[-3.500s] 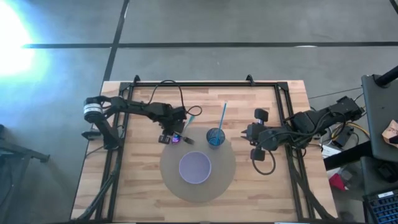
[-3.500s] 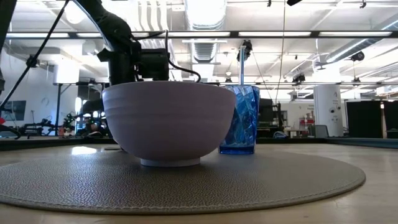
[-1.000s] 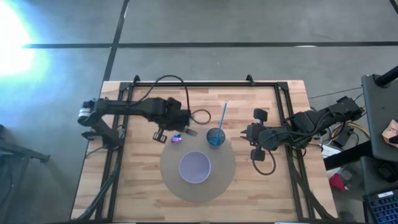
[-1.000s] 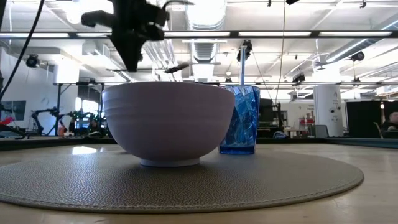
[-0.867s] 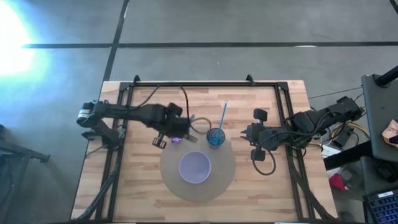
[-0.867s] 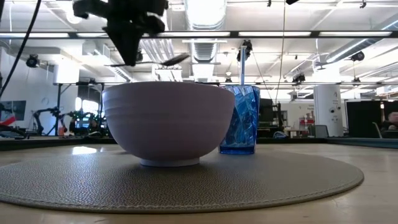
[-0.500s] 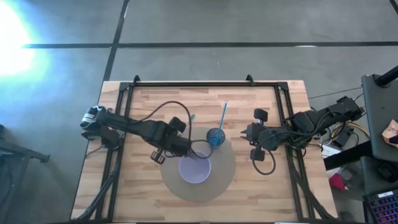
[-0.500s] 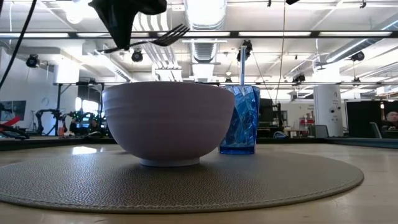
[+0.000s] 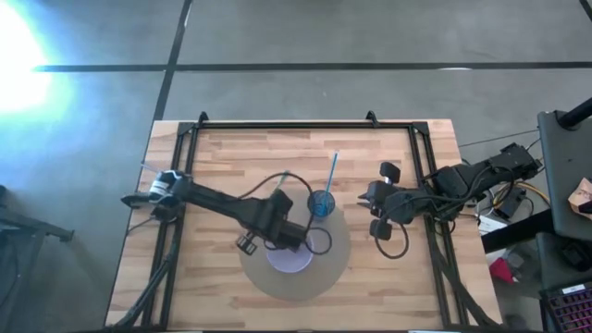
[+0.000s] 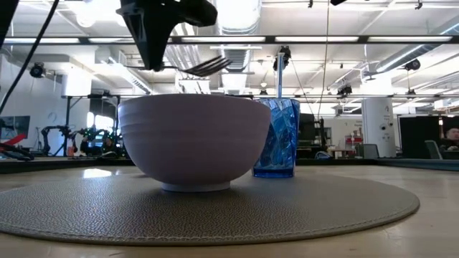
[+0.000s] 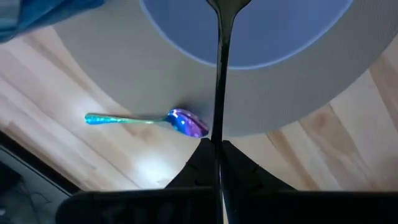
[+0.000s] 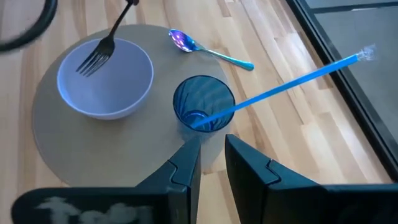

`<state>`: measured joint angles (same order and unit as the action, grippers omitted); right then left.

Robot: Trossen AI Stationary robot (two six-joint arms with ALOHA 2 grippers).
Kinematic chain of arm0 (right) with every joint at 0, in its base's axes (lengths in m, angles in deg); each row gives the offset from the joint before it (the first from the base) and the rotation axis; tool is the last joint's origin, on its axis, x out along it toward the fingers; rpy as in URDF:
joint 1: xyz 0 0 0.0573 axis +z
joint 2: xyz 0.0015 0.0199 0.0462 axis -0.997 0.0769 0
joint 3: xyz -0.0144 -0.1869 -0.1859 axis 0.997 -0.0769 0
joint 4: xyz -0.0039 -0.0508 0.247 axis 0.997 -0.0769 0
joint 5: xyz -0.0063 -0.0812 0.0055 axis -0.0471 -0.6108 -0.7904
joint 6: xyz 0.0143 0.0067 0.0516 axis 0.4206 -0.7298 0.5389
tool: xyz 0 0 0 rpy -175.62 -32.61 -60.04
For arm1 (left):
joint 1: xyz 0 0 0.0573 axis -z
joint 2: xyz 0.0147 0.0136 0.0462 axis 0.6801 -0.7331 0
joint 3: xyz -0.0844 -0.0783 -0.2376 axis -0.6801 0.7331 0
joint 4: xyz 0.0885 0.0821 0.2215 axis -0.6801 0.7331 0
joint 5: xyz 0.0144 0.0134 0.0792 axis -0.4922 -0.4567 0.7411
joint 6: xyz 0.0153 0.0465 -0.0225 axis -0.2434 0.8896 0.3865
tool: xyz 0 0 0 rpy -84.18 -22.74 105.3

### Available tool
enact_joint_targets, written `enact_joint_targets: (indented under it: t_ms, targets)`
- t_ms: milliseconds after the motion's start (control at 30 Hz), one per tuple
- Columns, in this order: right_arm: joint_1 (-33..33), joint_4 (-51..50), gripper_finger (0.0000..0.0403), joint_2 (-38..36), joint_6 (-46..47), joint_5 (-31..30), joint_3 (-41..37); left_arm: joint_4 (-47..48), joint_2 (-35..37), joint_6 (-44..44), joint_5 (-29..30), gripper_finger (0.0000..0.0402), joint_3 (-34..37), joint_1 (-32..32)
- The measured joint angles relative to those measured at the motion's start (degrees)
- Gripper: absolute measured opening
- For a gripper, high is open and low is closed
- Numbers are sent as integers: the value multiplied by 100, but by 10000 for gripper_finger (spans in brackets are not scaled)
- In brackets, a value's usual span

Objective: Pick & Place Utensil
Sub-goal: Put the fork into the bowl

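A dark fork (image 12: pixel 99 51) hangs over the lilac bowl (image 12: pixel 106 78), its tines (image 10: pixel 209 67) above the bowl's (image 10: pixel 190 140) opening. My left gripper (image 11: pixel 219 146) is shut on the fork and stands over the bowl's left rim (image 9: pixel 285 231). The bowl and a blue tumbler (image 12: pixel 202 102) holding a blue straw (image 12: pixel 298 78) stand on a round grey mat (image 9: pixel 335 264). An iridescent spoon (image 11: pixel 149 120) lies on the wood with its bowl end on the mat's far edge. My right gripper (image 12: pixel 211 152) waits open to the right of the tumbler (image 9: pixel 368 199). My left gripper pinches the fork's handle (image 11: pixel 219 132) between its two fingers, at the end away from the tines. The fingers come from above, pointing steeply down, and lie across the handle. The fork is lifted clear and sticks out about level, tines over the bowl.
Bare wooden tabletop (image 9: pixel 231 148) lies far of the mat and to its right. A black frame rail (image 9: pixel 305 123) runs along the table's far edge, with more rails down both sides. A loop of cable (image 9: pixel 319 242) hangs from my left arm over the mat.
My left gripper has carried the fork from beyond the mat's far left edge toward the near right, ending over the bowl. The fork has been lifted and is about level. The spoon has stayed where it lay.
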<state>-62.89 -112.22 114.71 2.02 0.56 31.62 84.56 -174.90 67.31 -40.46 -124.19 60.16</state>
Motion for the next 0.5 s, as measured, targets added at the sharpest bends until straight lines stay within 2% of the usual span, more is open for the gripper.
enact_joint_targets:
  t_ms: [500]
  targets:
    - [1, 45, 68, 0, 39, 0, 1, -3, -342, -347, 6, 1, 79, 226]
